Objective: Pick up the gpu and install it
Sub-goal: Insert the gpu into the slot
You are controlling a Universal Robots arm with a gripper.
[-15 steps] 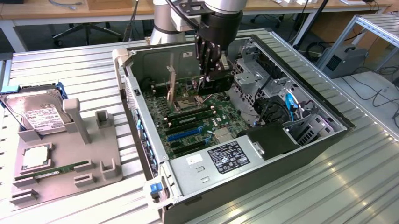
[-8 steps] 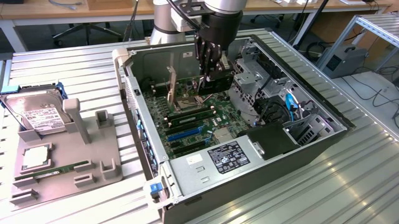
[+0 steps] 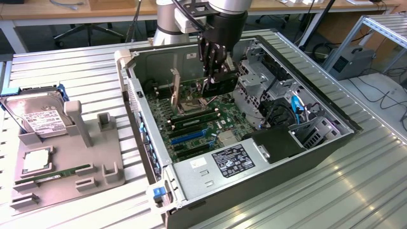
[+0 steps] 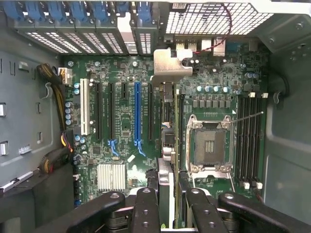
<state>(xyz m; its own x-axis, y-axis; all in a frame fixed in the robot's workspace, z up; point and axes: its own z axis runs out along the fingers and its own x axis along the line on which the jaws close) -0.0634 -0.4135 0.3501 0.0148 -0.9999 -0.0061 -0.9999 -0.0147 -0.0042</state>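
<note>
Green card: you have the gpu (image 4: 166,145) clamped edge-on between the fingers of the gripper (image 4: 167,204), inside the open computer case (image 3: 330,138).
Grip: your fingers are closed on the card's upper edge, one pair on each face.
Long axis: you see it run straight away from the wrist toward the slot covers (image 4: 82,19), silvery bracket (image 4: 171,65) leading.
Where it lies: directly below your gripper, above the motherboard (image 4: 121,126), just beside the blue slot (image 4: 137,114) and parallel to it.
Seating: you cannot tell whether its lower edge touches a slot.
</note>
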